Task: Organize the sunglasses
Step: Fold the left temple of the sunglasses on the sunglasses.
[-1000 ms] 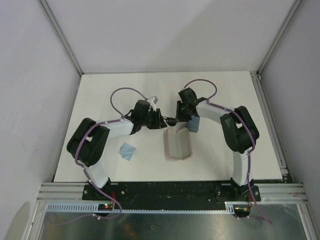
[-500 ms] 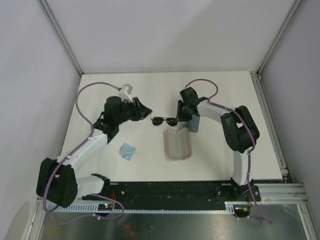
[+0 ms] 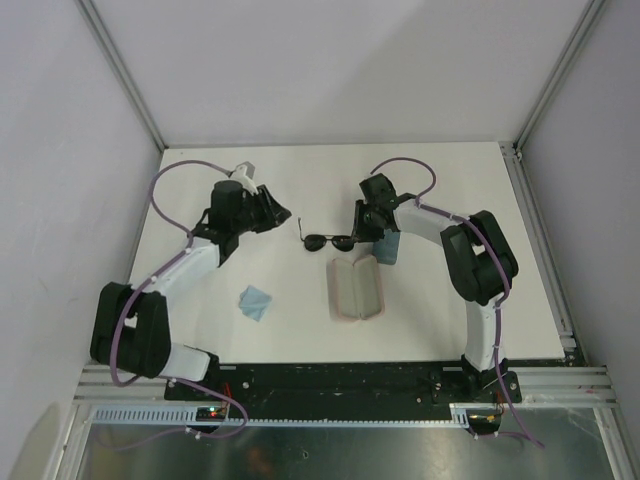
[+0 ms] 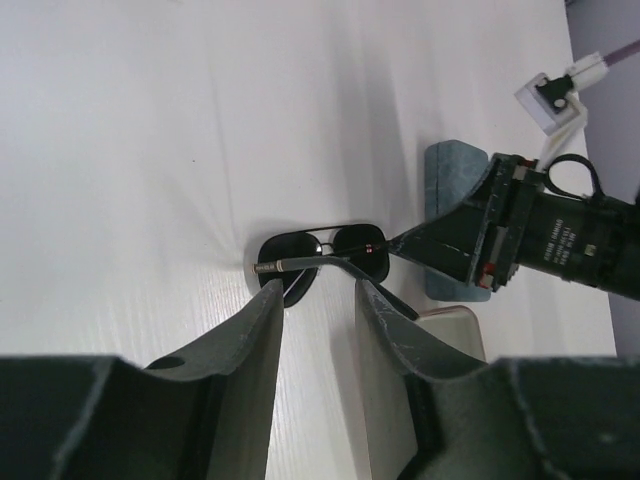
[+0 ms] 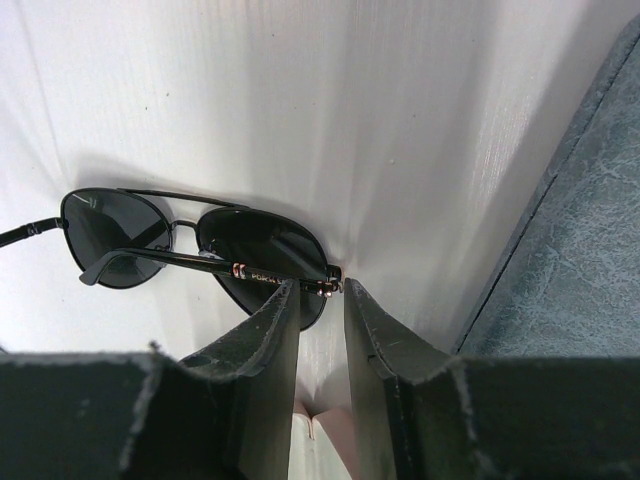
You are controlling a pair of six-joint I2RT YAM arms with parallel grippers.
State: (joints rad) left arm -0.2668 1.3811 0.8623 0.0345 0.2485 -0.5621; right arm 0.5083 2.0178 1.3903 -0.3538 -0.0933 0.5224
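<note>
The black wire-framed sunglasses (image 3: 328, 241) sit mid-table, one slim arm sticking out to the back at the left end. My right gripper (image 3: 353, 239) is closed on their right hinge; in the right wrist view the hinge (image 5: 330, 284) sits between my fingertips (image 5: 276, 312), dark lenses (image 5: 262, 248) just beyond. My left gripper (image 3: 281, 213) is open and empty, left of the glasses and apart from them. In the left wrist view the glasses (image 4: 318, 262) lie past the open left gripper (image 4: 318, 296). The white-framed sunglasses are out of view.
An open pink case (image 3: 356, 290) lies just in front of the glasses. A blue-grey case (image 3: 390, 248) lies under the right wrist, also in the right wrist view (image 5: 575, 250). A light-blue cloth (image 3: 256, 302) lies at the near left.
My left gripper has let go of the sunglasses and drawn back to the left and far side. The right gripper and the glasses have stayed in place.
</note>
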